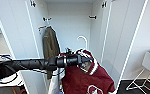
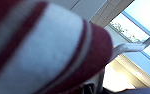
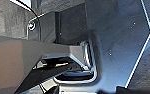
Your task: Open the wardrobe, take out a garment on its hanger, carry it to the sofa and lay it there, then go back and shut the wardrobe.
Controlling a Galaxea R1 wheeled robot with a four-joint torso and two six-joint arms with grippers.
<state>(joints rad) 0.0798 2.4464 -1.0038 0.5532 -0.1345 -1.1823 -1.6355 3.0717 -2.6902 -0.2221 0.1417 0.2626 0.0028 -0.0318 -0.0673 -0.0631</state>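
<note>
With wardrobe [image 1: 121, 37] doors open, left gripper [image 1: 87, 60] clamps the jacket [image 1: 86, 80] at its collar by the hanger [image 1: 83, 40], hook off the rail, clear for carrying. Right gripper: can't tell.

garment [image 1: 87, 80] cut off below

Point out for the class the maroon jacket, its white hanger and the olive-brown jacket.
maroon jacket [image 1: 82, 80]: head view, on the maroon chest panel.
white hanger [image 1: 83, 38]: head view, on the curved hook's top.
olive-brown jacket [image 1: 50, 45]: head view, on the upper body, hanging inside.
</note>
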